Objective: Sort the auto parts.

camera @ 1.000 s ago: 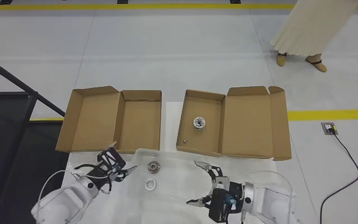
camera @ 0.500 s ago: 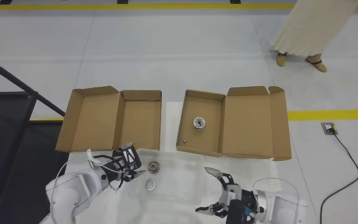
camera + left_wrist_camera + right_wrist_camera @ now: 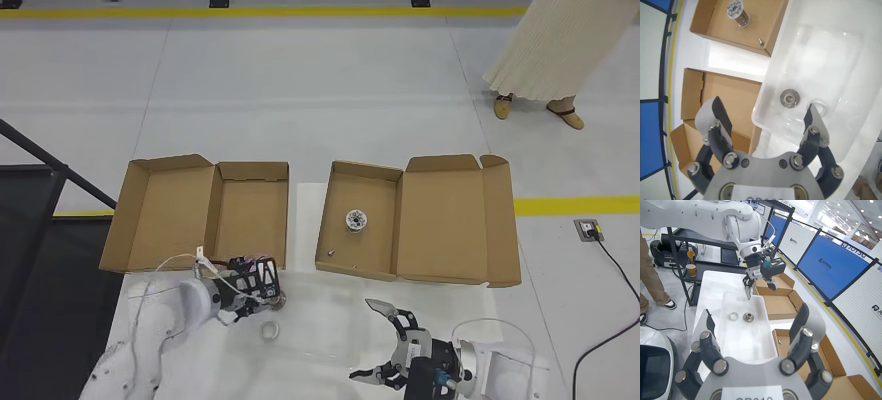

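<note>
A clear plastic tray at the table's front holds a grey flanged bushing and a silver ring, side by side. My left gripper hangs open over the tray's back left corner, well above the bushing and ring; one fingertip covers part of the ring. My right gripper is open and empty near the tray's front right end. The right cardboard box holds a finned cylindrical part and a small screw. The left box has nothing in it.
Both boxes lie open with flaps spread along the table's far side, close behind the tray. A black rack with a bottle and a paper cup stands beside the table's left end. Blue panel fencing runs behind the boxes.
My left gripper has swung to the right, from the tray's left end to over the bushing. The right gripper drew back toward the front edge, then stayed put.
</note>
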You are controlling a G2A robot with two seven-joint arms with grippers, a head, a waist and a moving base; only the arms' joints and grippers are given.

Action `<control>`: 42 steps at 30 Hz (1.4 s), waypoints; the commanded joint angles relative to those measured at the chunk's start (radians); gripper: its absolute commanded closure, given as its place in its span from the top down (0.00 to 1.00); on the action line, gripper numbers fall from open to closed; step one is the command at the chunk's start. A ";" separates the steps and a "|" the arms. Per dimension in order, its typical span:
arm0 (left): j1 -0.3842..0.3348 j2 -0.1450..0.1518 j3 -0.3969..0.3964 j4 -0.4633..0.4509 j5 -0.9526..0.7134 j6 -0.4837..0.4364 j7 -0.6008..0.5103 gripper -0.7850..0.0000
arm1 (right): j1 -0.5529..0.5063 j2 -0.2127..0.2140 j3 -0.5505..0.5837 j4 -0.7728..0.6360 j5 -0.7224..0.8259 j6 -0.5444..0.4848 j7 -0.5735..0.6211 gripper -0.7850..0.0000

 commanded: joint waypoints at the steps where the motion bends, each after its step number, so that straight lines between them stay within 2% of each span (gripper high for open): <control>1: -0.060 0.026 0.083 0.022 -0.070 0.000 -0.034 1.00 | 0.000 0.000 0.000 0.000 0.000 0.000 0.000 1.00; 4: -0.143 0.069 0.174 0.052 -0.196 0.000 -0.087 1.00 | 0.000 0.000 0.000 0.000 0.000 0.000 0.000 1.00; 9: -0.290 0.152 0.363 0.067 -0.439 0.000 -0.280 1.00 | 0.000 0.000 0.000 0.000 0.000 0.000 0.000 1.00; 14: -0.445 0.237 0.550 0.103 -0.565 0.000 -0.280 1.00 | 0.000 0.000 0.000 0.000 0.000 0.000 0.000 1.00; 18: -0.548 0.279 0.676 0.146 -0.648 0.000 -0.280 1.00 | 0.000 0.000 0.000 0.000 0.000 0.000 0.000 1.00; 26: -0.535 0.279 0.680 0.147 -0.631 0.007 -0.270 1.00 | 0.000 0.000 0.000 0.000 0.000 0.000 0.000 1.00; 33: -0.525 0.280 0.725 0.165 -0.623 0.002 -0.282 0.99 | 0.000 0.000 0.000 0.000 0.000 0.000 0.000 1.00; 40: -0.567 0.273 0.797 0.189 -0.621 0.050 -0.330 0.85 | 0.000 0.000 0.000 0.000 0.000 0.000 0.000 1.00; 41: -0.574 0.270 0.807 0.198 -0.614 0.064 -0.345 0.77 | 0.000 0.000 0.000 0.000 0.000 0.000 0.000 1.00; 42: -0.580 0.267 0.821 0.204 -0.594 0.088 -0.368 0.63 | 0.000 0.000 0.000 0.000 0.000 0.000 0.000 1.00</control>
